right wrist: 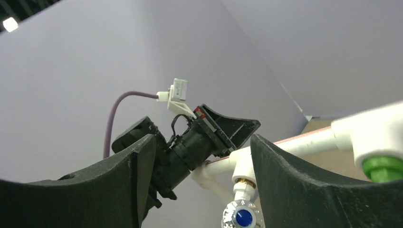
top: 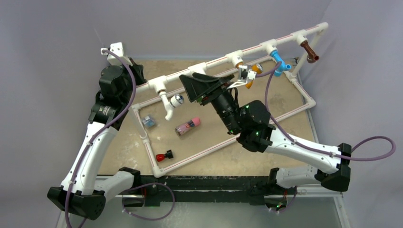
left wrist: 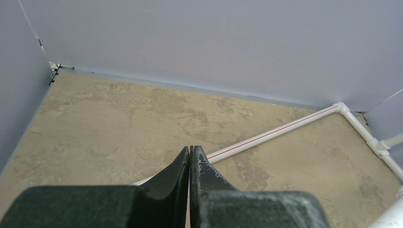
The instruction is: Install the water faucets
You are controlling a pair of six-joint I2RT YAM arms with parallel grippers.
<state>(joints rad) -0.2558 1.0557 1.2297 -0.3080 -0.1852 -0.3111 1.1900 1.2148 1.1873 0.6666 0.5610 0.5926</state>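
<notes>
My right claw (right wrist: 202, 140) stood spread and empty, my left claw (left wrist: 190, 154) pressed shut, and the green faucet (right wrist: 380, 168) sat in a pipe fitting (right wrist: 370, 135) at the right wrist view's right edge: light, stiff, slick plastic, I judged, best pinched across its body.

Illumination is even and diffuse in all three views; shadows on the tabletop (top: 124, 148) are faint. One ceiling lamp (right wrist: 9, 23) flares in the upper left corner of my right wrist view. There my right fingers (right wrist: 119, 190) render near-black, and the green faucet (right wrist: 382, 168) at the frame edge is out of focus.
</notes>
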